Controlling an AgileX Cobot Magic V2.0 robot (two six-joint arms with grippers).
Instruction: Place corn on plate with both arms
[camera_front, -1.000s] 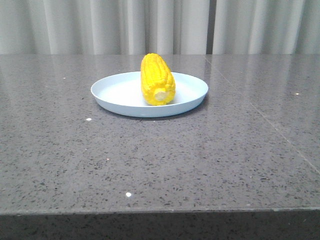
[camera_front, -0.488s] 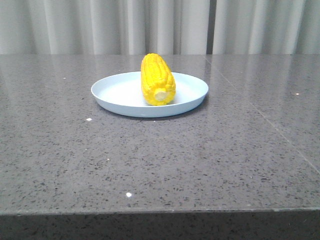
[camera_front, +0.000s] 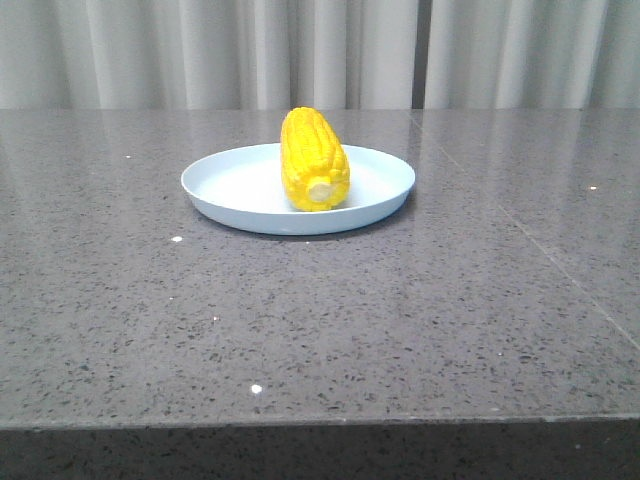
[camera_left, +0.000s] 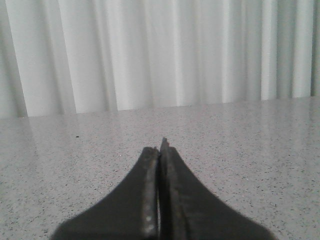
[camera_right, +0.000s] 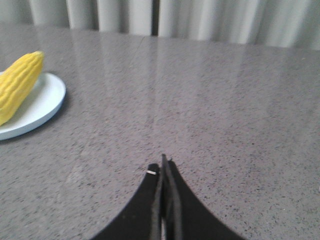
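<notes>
corn (camera_front: 314, 158) lying on its side on the pale-blue plate (camera_front: 240, 185), roughly across the middle, pale cream cut end facing the camera, tapered tip pointing back toward the curtain (camera_front: 320, 52). plate sitting flat on the grey speckled stone table (camera_front: 320, 320), a little left of centre in the front view, toward the far half. no arm showing in the front view. left gripper (camera_left: 160, 150) hovering over bare tabletop, fingers (camera_left: 149, 195) pressed together tip to tip, gripping nothing, facing the curtain. right gripper (camera_right: 163, 165) likewise pinched closed with nothing between the fingers, sitting well apart from the plate, above open tabletop. corn (camera_right: 19, 85) and plate (camera_right: 42, 102) showing at the edge of the right wrist view, cob resting inside the rim. neither gripper touching corn or plate.
</notes>
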